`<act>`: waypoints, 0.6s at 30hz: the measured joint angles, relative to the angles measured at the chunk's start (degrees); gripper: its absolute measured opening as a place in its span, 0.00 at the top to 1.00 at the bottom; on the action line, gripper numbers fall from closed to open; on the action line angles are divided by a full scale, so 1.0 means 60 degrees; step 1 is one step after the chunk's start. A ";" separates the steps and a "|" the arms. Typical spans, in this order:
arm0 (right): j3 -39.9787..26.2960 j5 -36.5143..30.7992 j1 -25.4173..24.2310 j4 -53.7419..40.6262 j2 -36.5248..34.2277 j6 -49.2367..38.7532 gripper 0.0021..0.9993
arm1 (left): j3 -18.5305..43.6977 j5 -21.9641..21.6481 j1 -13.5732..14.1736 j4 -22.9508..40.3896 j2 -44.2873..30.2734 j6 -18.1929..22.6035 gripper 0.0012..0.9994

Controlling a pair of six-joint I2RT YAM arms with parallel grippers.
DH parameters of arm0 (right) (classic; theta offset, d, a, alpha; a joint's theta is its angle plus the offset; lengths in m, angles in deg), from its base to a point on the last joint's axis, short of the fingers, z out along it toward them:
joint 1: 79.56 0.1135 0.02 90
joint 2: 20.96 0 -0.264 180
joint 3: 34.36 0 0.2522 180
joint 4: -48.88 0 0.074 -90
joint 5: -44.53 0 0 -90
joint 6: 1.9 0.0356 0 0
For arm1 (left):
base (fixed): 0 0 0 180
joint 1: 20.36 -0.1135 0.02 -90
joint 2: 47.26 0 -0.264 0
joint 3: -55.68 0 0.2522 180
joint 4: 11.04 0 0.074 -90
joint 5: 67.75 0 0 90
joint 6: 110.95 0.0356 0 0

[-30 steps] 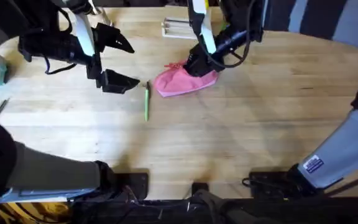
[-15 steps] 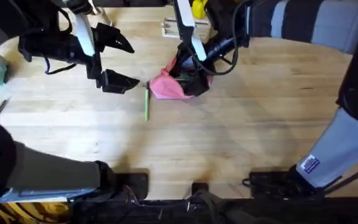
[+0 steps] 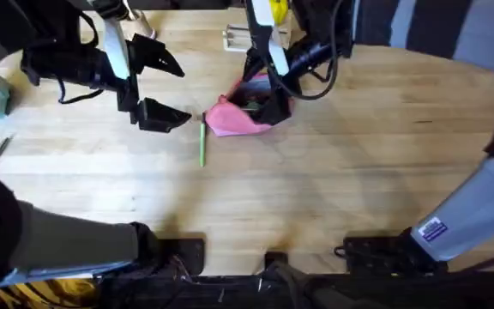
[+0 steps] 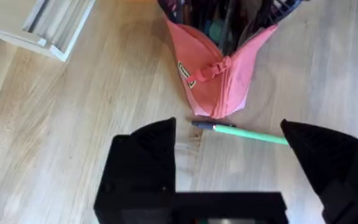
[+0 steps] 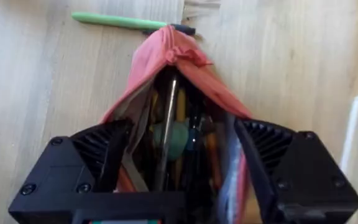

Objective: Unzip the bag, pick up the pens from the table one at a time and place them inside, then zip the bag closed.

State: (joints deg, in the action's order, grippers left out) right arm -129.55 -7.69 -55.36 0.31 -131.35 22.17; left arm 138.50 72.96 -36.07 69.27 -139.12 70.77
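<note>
One thin bright green stick pen with a dark end lay on the large pale wooden plank table, in the far half of it and a little left of the middle, with its dark tip just beside the closed end of the soft pink fabric pencil pouch. The pouch rested nearer the far edge and its zipper was already open; in the right wrist view its mouth gaped and several pens stood packed inside. The right gripper had its black fingers spread wide, one on each side of the open mouth, and they seemed to press the fabric outward. I could not tell if they only touched it or were holding it. The left gripper hovered beside the pen, on the side toward the left edge, with its jaws spread apart and nothing between them. A pale wooden tray stood at the far edge behind the pouch. From here the risk, in my judgement, was at the pick: the pen was thin and round, so a finger that came down off centre could roll it or push it under the pouch. Also, if the right gripper moved away, the soft mouth could fall shut before the pen went in.
</note>
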 joint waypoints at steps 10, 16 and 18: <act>-0.0047 0.0117 -0.1035 0.0105 0.2998 0.1306 0.00 | 0.0000 -0.1513 0.0004 0.0847 0.1799 -0.1607 0.01; -0.0047 0.0117 -0.1707 0.0062 0.3542 0.2031 0.00 | 0.0000 -0.1490 0.0004 0.0924 0.2356 -0.3826 0.01; -0.0047 0.0142 -0.2023 0.0032 0.3909 0.2659 0.00 | 0.0000 -0.0546 0.0004 0.1460 0.2373 -0.5049 0.00</act>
State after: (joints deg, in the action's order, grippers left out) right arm -129.83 -6.83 -67.50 0.51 -107.90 38.12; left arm 138.50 69.69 -36.05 78.03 -124.88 40.48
